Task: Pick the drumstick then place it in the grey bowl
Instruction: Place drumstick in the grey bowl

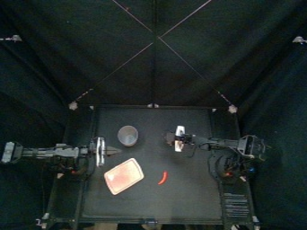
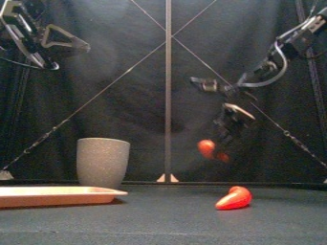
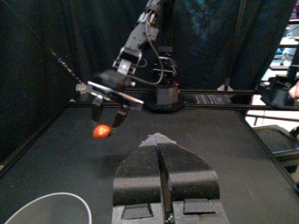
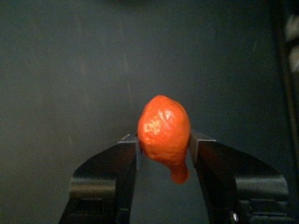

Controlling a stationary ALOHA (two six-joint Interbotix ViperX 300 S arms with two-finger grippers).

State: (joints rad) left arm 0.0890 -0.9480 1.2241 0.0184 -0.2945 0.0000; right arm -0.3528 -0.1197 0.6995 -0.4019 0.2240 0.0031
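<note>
Booth dim overall; black curtains swallow light. Top view: tabletop [image 1: 180,193] near black, pink tray [image 1: 124,177] brightest patch, 7 o'clock of centre. Front view: soft even light on grey cup [image 2: 102,161], faint sheen on tabletop, right gripper [image 2: 220,149] smeared. Left wrist view: brighter room glow at 3 o'clock. Right wrist view: pale highlight on drumstick [image 4: 165,129].
</note>
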